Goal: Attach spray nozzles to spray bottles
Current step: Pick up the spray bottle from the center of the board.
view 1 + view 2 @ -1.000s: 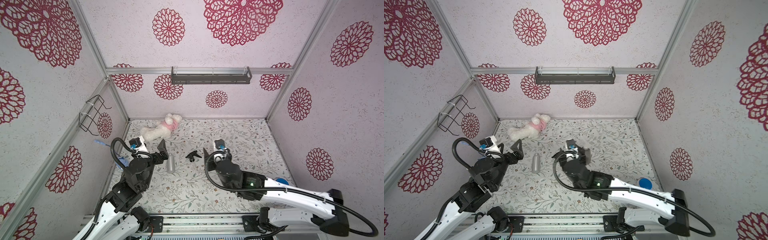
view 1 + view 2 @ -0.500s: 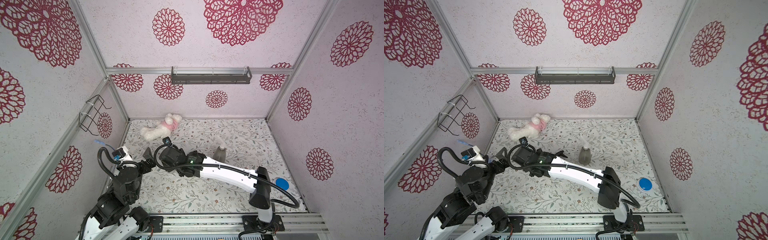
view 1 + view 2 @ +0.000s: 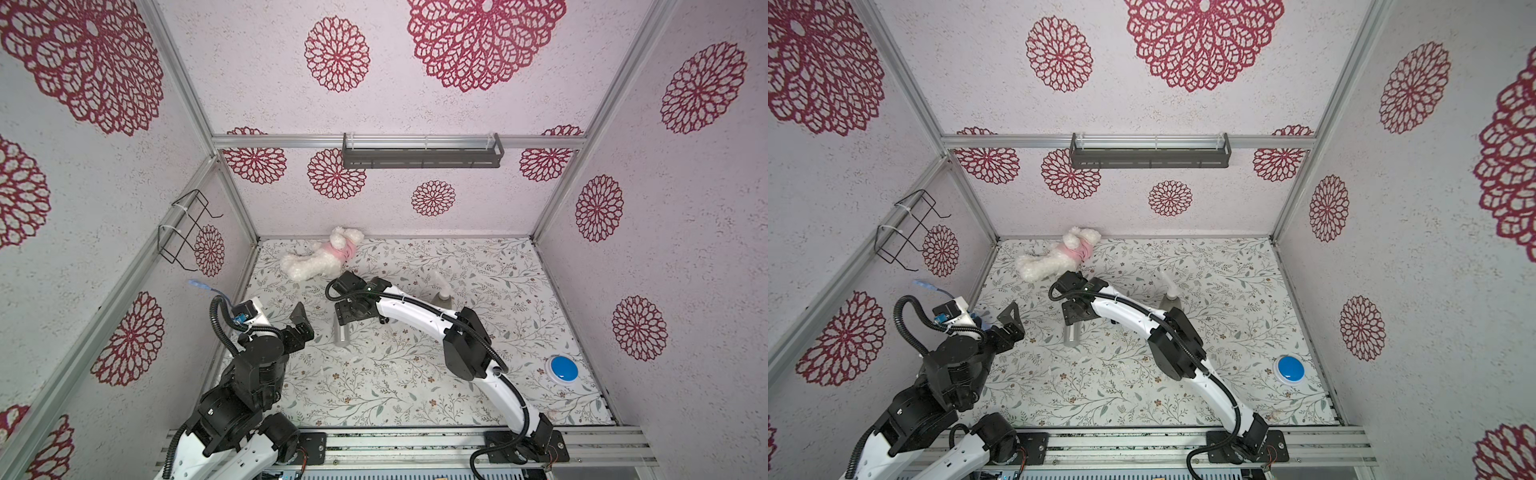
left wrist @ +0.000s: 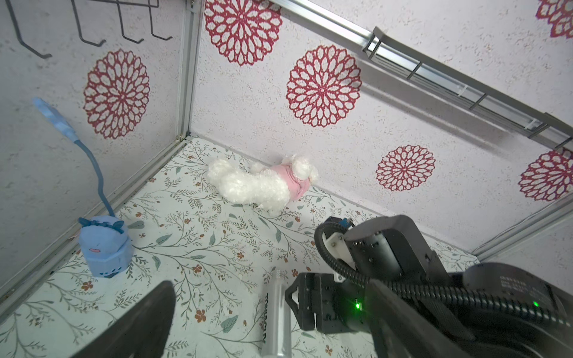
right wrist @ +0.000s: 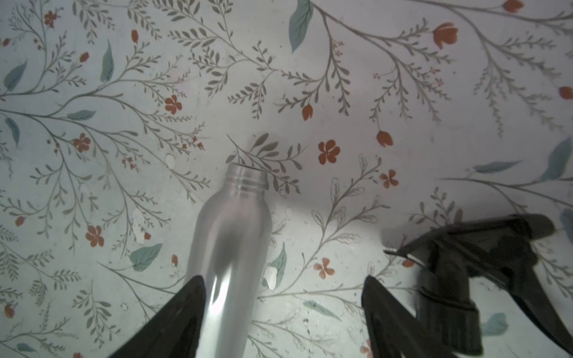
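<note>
Silver aluminium bottle (image 5: 231,248) is lying flat on the floral mat (image 3: 519,291), capless, centre-left of both top views, with the right gripper (image 5: 283,313) hovering over it, jaws spread wide and gripping nothing. Black nozzle (image 5: 465,272) is lying just beside it on the mat. Left gripper (image 3: 300,321) is sitting left of the bottle, jaws fully apart and empty; smoky bottle (image 3: 444,300) with clear nozzle (image 3: 438,279) is standing mid-frame behind the right arm.

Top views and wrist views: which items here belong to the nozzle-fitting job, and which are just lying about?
Job:
silver bottle, lying uncapped
black nozzle, loose beside it
grey-brown bottle, clear nozzle on top

Lying about:
plush dog
blue lamp toy
blue button
wire rack
wall shelf
</note>
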`<action>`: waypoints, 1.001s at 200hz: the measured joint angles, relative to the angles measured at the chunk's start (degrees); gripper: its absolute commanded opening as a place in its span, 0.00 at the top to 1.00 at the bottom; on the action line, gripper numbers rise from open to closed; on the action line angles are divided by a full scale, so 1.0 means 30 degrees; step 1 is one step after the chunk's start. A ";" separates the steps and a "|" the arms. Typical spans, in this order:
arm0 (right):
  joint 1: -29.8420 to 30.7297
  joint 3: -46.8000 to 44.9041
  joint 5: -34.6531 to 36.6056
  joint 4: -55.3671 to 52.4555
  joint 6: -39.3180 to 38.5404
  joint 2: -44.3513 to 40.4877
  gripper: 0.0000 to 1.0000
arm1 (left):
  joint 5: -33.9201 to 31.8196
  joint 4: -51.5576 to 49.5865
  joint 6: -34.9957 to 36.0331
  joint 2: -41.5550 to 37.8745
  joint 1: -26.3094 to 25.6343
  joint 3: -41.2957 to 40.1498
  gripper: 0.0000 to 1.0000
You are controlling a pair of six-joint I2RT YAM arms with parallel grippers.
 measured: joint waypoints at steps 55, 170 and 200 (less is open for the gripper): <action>-0.0022 0.1807 -0.1348 -0.0408 0.0284 0.0969 0.24 | 0.0488 0.0386 -0.0102 0.0444 0.0015 -0.0219 0.03; 0.0044 0.1938 -0.1610 -0.0328 0.1013 0.2623 0.41 | 0.1151 0.0867 -0.0423 0.0109 0.0051 -0.0933 0.03; -0.0087 0.2025 -0.1501 -0.0226 0.0991 0.2703 0.51 | 0.1428 0.0969 -0.0423 0.0146 0.0051 -0.1056 0.03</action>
